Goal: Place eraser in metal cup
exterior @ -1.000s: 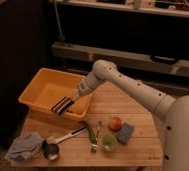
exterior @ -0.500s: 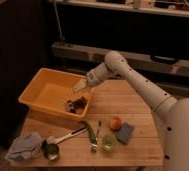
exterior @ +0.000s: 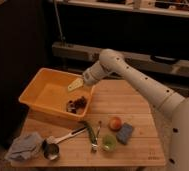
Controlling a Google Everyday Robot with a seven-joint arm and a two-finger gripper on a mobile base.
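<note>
The eraser (exterior: 76,104), a dark block, lies on the floor of the yellow bin (exterior: 35,92) close to its right wall. Above it hangs my gripper (exterior: 75,85), open and holding nothing, a short way up and clear of the eraser. The metal cup (exterior: 50,150) stands on the wooden table in front of the bin. Its long handle (exterior: 70,135) points up and to the right. The arm comes in from the right, over the bin's rim.
A grey cloth (exterior: 24,146) lies left of the metal cup. A green vegetable (exterior: 91,133), a small green cup (exterior: 108,142), an orange fruit (exterior: 115,123) and a blue sponge (exterior: 124,133) sit on the wooden table (exterior: 138,102). Dark shelving stands behind.
The gripper let go of the eraser inside the bin and rose up and to the right. The eraser now lies loose near the bin's right wall.
</note>
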